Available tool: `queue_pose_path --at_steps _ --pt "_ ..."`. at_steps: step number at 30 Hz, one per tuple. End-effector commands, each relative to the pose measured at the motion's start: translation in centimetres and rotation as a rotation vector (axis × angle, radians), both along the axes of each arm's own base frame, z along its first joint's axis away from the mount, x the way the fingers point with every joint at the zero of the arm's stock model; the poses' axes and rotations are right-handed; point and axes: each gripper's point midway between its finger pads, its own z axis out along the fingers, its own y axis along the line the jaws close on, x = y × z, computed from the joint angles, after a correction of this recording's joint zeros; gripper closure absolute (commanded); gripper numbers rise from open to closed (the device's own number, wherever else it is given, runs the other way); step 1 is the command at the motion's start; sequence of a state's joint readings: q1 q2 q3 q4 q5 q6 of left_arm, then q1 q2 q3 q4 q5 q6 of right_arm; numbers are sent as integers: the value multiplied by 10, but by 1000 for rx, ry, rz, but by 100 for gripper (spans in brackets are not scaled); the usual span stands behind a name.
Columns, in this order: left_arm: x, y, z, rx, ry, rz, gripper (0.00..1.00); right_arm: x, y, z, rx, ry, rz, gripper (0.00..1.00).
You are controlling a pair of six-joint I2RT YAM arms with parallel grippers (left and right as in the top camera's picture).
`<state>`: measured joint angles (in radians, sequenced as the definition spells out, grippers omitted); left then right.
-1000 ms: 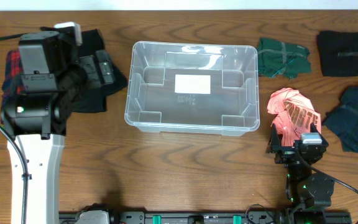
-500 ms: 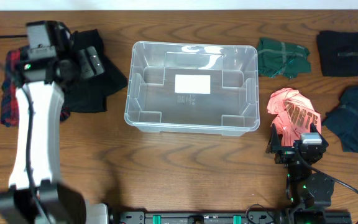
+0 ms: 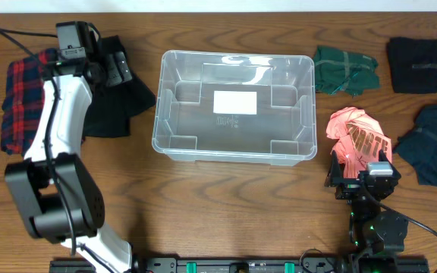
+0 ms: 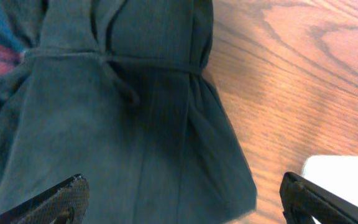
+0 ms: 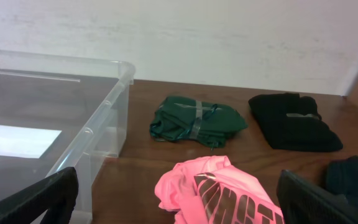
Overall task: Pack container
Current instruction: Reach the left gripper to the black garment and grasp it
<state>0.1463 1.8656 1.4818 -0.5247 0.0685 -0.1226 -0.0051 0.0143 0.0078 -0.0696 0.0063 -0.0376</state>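
From overhead, my left gripper (image 3: 117,67) hangs over the black garment (image 3: 112,110) beside the plaid cloth (image 3: 21,98). That is well left of the container (image 3: 234,54), which sits mid-table with nothing in it. The right gripper (image 3: 359,180) rests by the pink shirt (image 3: 355,136).

In the left wrist view, the fingers (image 4: 67,194) are spread wide above the dark folds. I'd drop straight down and pinch across the tied middle so the bundle lifts whole, keeping clear of the plaid.

In the right wrist view, the jaws are apart and hold nothing. The shirt lies just ahead and the container is to its left.
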Motion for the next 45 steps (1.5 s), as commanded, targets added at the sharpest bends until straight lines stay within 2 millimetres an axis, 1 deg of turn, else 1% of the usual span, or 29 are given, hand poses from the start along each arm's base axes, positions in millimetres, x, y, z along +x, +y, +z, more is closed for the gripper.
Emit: queue_pose_path --at_steps 1,7,12,19,22,27,28,31,33,34,35,36,38,39,40,41,45 --pt "10 4 -13 56 13 2 2 0 0 0 -12 -3 1 1" --pt "19 4 -46 143 56 19 2 0 0 0 -12 -2 1 1" --pt "25 2 -66 175 72 21 2 0 0 0 -12 -2 1 1" --pt "21 14 -86 234 121 65 2 0 0 0 -12 -2 1 1" --pt "20 15 -93 235 135 64 2 0 0 0 -12 -2 1 1" --pt "15 13 -117 229 184 55 0 0 0 0 -12 -2 1 1" --pt "13 13 -124 228 200 53 2 0 0 0 -12 -2 1 1" --pt "10 13 -136 227 228 49 7 0 0 0 -12 -2 1 1" --pt "7 12 -140 227 241 48 17 0 0 0 -12 -2 1 1" --pt "7 12 -140 227 244 48 27 0 0 0 -12 -2 1 1" --pt "7 12 -139 227 242 48 48 0 0 0 -12 -2 1 1" --pt "7 12 -139 227 241 48 56 0 0 0 -12 -2 1 1" --pt "8 13 -136 228 237 48 78 0 0 0 -12 -3 1 1" --pt "8 13 -135 228 233 49 85 0 0 0 -12 -2 1 1" --pt "8 13 -134 228 232 49 92 0 0 0 -12 -3 1 1" --pt "8 13 -133 228 231 49 94 0 0 0 -12 -2 1 1" --pt "5 12 -123 229 234 49 94 0 0 0 -12 -2 1 1"
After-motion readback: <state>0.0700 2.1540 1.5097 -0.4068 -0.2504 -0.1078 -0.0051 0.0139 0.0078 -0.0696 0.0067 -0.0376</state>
